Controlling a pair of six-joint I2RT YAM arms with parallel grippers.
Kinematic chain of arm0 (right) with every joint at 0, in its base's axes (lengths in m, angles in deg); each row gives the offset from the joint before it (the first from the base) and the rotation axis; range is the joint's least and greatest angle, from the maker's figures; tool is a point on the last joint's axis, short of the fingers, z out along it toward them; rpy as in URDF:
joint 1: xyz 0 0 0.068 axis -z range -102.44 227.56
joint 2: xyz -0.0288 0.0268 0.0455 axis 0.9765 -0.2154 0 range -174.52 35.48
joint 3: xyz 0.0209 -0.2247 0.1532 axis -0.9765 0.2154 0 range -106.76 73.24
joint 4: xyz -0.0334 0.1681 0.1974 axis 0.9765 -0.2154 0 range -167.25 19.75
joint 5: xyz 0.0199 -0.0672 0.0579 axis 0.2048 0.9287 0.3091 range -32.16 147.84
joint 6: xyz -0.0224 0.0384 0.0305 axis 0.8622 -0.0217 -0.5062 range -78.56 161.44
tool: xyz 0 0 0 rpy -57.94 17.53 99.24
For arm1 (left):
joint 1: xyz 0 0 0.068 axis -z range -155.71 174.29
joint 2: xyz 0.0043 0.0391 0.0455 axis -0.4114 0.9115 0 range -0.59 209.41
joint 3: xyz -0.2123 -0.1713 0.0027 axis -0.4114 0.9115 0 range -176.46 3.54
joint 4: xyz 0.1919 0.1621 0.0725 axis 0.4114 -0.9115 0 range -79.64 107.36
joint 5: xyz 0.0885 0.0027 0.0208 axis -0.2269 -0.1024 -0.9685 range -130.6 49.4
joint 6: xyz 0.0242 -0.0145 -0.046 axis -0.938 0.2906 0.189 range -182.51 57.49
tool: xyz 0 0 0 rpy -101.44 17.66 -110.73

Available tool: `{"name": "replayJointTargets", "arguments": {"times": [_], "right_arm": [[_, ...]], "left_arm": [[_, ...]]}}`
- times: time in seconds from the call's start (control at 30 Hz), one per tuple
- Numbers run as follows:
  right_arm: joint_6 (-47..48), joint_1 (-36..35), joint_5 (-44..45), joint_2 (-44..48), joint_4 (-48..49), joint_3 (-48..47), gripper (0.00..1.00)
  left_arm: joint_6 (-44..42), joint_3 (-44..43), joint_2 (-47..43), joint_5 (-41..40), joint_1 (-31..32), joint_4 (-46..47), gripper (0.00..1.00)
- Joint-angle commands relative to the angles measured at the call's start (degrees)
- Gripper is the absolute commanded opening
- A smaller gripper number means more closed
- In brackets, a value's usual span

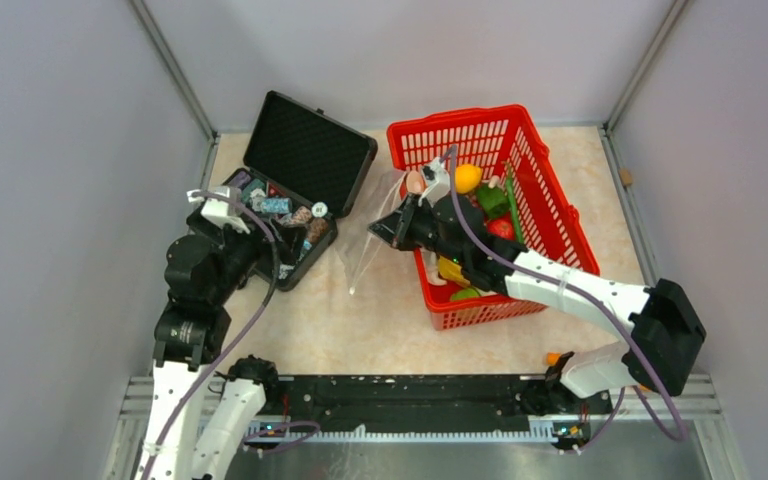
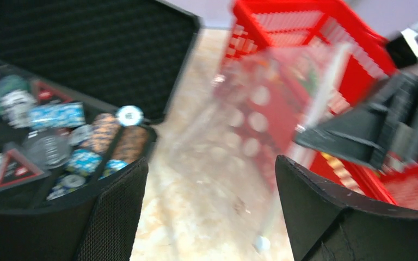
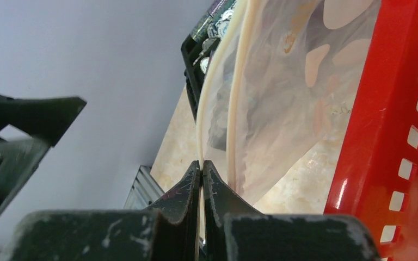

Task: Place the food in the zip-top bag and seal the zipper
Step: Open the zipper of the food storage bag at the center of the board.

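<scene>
Two arms in view, one of them on the bag. Right hand (image 3: 202,169) was pressed together, pinching one lip of the zip-top bag (image 1: 368,248) at its mouth edge. Right wrist view showed the zipper (image 3: 234,81) as two whitish strips. One ran into the pinch and the other stood apart from it, so the mouth was gaping, not sealed.

Bag hung off that hand between the black case (image 1: 305,150) on the left and the red basket (image 1: 560,230) on the right, just outside the basket's left wall. Its lower end drooped toward the worktop (image 1: 360,330); couldn't tell whether it touched.

Left hand (image 2: 211,163) was spread wide with nothing between its fingers (image 2: 114,212). It sat over the near right corner of the case and faced the bag and the right hand. Left wrist view was smeared, so fine detail there was poor.

All the food I could make out was in the basket: orange (image 1: 467,177) at the far side, green pepper (image 1: 490,200) and red fruit (image 1: 503,228) mid-basket, lemon (image 1: 450,270) nearer, partly hidden under the right arm.

Case was open, lid propped up on the far side, tray full of small pieces (image 2: 60,115).
</scene>
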Motion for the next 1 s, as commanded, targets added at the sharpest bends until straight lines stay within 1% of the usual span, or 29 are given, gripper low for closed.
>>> {"name": "replayJointTargets", "arguments": {"times": [0.0,0.1,0.17,0.37,0.53,0.57,0.63,0.67,0.73,0.9,0.97], "right_arm": [[-3.29,-0.69,3.16,-3.1,-0.3,-4.74,0.0],[-3.49,-0.72,3.79,-3.15,0.12,-4.88,0.0],[-3.75,-0.66,3.87,-3.14,0.51,-4.79,0.0],[-3.6,-0.66,2.85,-3.23,0.74,-5.69,0.0],[-2.56,-0.68,1.62,-2.52,0.44,-6.09,0.0],[-2.22,-0.71,1.52,-2.25,-0.06,-6.34,0.0],[-1.9,-0.66,1.92,-1.54,-0.49,-6.42,0.0],[-1.88,-0.64,1.97,-1.15,-0.3,-6.26,0.0],[-1.97,-0.65,1.96,-0.53,-0.34,-5.88,0.0],[-2.19,-0.69,3.05,-0.18,-1.09,-5.65,0.0],[-2.4,-0.73,3.21,-0.08,-0.79,-5.38,0.0]], "left_arm": [[-1.04,2.59,-0.86,21.19,0.11,4.5,0.86],[-0.5,4.85,-1.52,25.18,0.68,6.48,0.84],[-0.21,6.54,-2.16,26.44,1.7,8.26,0.83],[-1.23,8.98,-2.21,24.66,5.56,10.22,0.82],[-3.65,7.24,0.78,17.1,10.99,8.79,0.8],[-3.67,7.0,1.58,15.57,12.42,8.8,0.77],[-4.16,7.27,2.51,10.21,15.69,9.11,0.68],[-4.73,7.6,2.55,7.51,17.24,9.61,0.67],[-5.75,7.86,3.15,4.21,19.53,10.41,0.69],[-5.83,9.07,5.14,2.77,24.34,15.35,0.69],[-6.68,9.62,5.8,-2.12,26.93,16.08,0.69]]}}
